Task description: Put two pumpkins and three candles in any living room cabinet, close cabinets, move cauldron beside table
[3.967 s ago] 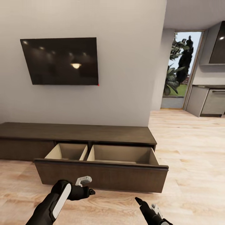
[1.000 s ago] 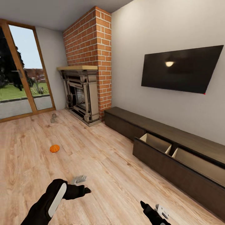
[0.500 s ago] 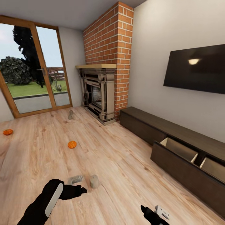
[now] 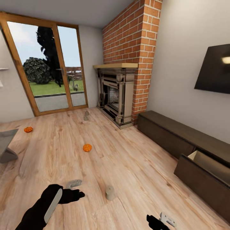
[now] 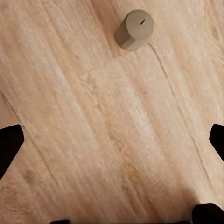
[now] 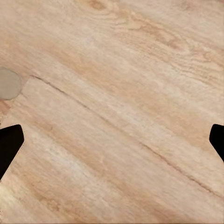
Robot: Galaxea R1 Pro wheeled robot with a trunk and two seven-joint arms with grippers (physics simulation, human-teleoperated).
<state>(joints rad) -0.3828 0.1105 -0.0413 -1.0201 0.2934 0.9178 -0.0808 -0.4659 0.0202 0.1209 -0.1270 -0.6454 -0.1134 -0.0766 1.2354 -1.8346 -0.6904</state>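
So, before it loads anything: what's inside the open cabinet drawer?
The open drawer of the cabinet shows a pale beige interior wall, nothing visible in it. Its floor is hidden behind the dark front panel.

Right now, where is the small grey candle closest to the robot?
In the head view, the short grey cylindrical candle stands upright on the light wooden floor, just ahead of the left gripper and to its right, well short of the nearer orange pumpkin.

head view looks down across the room; both wrist views face the wood floor point(image 4: 127, 166) closely, sharing the candle point(image 5: 134, 30).
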